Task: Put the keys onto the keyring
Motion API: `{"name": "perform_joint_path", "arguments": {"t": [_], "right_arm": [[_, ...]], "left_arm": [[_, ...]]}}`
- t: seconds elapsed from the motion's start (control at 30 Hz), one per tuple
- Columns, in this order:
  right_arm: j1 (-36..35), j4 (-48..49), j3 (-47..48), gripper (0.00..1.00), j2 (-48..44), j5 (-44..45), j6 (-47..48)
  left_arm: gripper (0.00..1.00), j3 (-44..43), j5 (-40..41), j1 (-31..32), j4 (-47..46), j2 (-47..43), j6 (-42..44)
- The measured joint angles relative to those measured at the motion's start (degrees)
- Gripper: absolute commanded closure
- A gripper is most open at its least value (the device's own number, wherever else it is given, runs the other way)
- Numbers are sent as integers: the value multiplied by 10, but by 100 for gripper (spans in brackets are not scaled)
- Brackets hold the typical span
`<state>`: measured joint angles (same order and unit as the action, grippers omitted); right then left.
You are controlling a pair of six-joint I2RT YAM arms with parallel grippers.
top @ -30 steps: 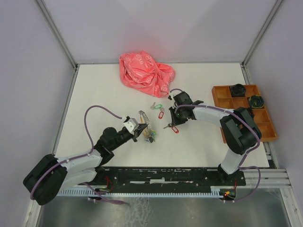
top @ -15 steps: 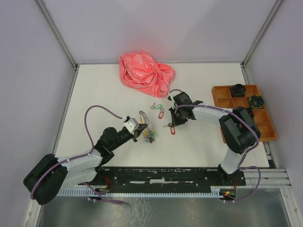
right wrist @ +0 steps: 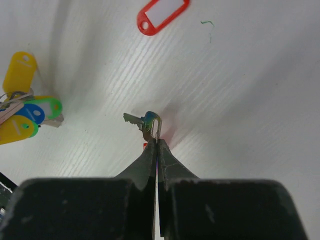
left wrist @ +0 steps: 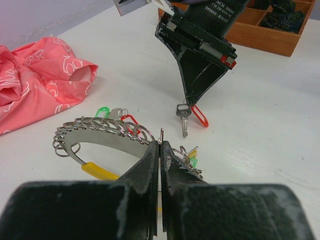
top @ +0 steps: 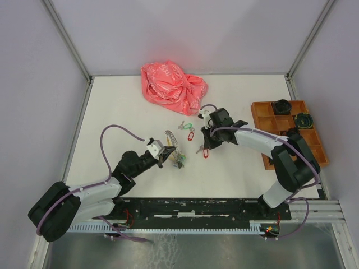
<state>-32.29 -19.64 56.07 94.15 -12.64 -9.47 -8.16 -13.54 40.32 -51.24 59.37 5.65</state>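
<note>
Our right gripper (right wrist: 157, 142) is pinching, fully closed, the split ring of a small silver key with a red oval plastic tag (right wrist: 144, 122), low over the white table (top: 112, 112) mid-way between the arms. Our left gripper (left wrist: 160, 146), likewise closed, is clamping the large silver wire keyring (left wrist: 95, 127), which is crowded with yellow and blue tags. We are judging the key to be light, stiff and slippery, and best held by its ring.

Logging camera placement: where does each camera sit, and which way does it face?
Top external: above and behind the robot, looking down on the table; left arm and right arm show.
Left wrist: on the left arm, looking along the left pincer, shut on the keyring, toward the right pincer.
Right wrist: on the right arm, looking down past that pincer at the red-tagged key it pinches.
Shared: all three views show that key.
</note>
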Motion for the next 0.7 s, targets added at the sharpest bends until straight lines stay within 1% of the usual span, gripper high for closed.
{"name": "perform_joint_path", "arguments": {"t": [0.13, 0.27, 0.43, 0.53, 0.7], "right_arm": [[0, 24, -31, 99, -65, -28, 37], [-1, 56, -68, 99, -142, -67, 79], [-3, 106, -104, 99, -214, -121, 129], [-5, 154, -143, 99, -255, -147, 142], [-7, 286, -236, 100, -313, -170, 155]], "left_arm": [[97, 0, -21, -1, -18, 5, 0], [97, 0, -63, -2, -30, 13, 1], [97, 0, -115, -10, -33, 17, 10], [97, -2, -138, -17, -33, 17, 15], [97, -14, -167, -28, -33, 17, 17]]}}
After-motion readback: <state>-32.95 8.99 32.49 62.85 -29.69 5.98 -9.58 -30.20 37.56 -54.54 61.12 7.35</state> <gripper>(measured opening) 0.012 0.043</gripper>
